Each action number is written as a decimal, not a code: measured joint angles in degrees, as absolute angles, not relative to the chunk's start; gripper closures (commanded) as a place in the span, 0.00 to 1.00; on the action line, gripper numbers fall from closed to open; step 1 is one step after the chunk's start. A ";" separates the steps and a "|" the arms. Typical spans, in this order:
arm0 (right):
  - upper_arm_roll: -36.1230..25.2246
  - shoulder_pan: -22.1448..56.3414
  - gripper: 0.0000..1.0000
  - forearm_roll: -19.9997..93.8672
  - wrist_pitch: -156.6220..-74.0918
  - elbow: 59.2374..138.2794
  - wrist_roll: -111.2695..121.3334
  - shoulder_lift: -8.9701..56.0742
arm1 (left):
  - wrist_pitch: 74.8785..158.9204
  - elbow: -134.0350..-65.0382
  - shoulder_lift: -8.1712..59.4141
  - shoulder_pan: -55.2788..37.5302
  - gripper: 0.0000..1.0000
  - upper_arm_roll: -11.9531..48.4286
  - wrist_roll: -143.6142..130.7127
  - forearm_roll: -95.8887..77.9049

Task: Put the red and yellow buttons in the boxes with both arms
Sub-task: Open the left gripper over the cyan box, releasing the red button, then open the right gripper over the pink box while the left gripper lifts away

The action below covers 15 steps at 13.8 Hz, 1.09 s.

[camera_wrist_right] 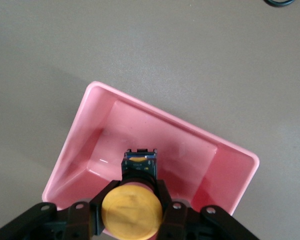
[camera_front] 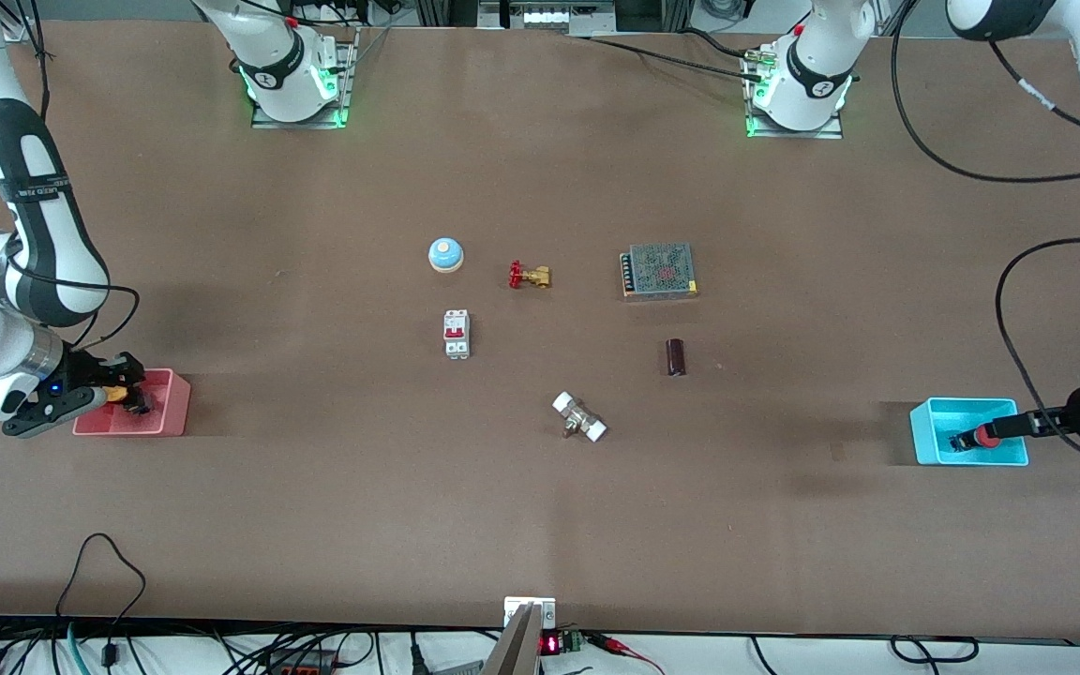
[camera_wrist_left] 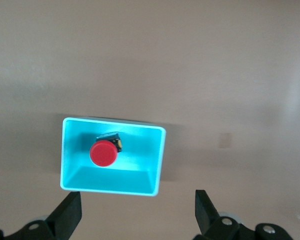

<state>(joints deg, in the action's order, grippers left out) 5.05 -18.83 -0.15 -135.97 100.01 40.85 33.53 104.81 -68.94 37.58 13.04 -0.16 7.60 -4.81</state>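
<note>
Red round-capped push-button (camera_wrist_left: 103,153) with a short black body lies inside the cyan rectangular plastic bin (camera_wrist_left: 157,155) at the left arm's end of the brown table (camera_front: 540,506), cap facing up toward the left wrist camera; the black left gripper (camera_wrist_left: 137,212) hangs over that bin, fingers spread wide, holding nothing; the black right gripper (camera_wrist_right: 131,212) is clenched on the orange-yellow round-capped push-button (camera_wrist_right: 131,211), over the pink-red rectangular plastic bin (camera_wrist_right: 230,170), black body pointing down into it; no writing on them can be read.
</note>
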 measured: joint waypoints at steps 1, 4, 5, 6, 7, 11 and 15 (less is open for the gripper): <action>5.05 -18.84 0.66 -0.15 -136.00 100.01 40.85 33.56 | 104.58 -70.20 35.20 12.81 0.00 0.42 6.86 -4.81; 5.05 -18.94 0.66 -0.15 -136.15 100.01 40.86 33.68 | 104.16 -74.07 28.89 11.79 0.00 2.05 4.14 -4.82; 5.05 -18.96 0.66 -0.15 -136.18 100.01 40.86 33.82 | 103.41 -74.85 27.14 11.40 0.00 2.65 2.63 -4.82; 5.05 -19.00 0.66 -0.15 -136.24 100.01 40.87 33.99 | 102.09 -75.30 25.46 10.98 0.00 3.28 1.01 -4.82; 5.05 -19.05 0.66 -0.15 -136.28 100.01 40.87 34.10 | 100.40 -75.40 23.91 10.36 0.00 3.73 -0.17 -4.82; 5.05 -19.25 0.47 -0.15 -136.32 100.01 40.89 34.22 | 93.82 -75.71 18.38 8.66 0.00 4.31 -4.02 -4.80; 5.06 -19.27 0.38 -0.15 -136.36 100.00 41.00 34.22 | 92.78 -78.53 15.11 5.13 0.00 -0.65 -4.06 -4.80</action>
<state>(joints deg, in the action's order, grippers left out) 5.06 -19.27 -0.15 -136.36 100.00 41.00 34.22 92.78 -78.53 15.11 5.13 -0.65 -4.06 -4.80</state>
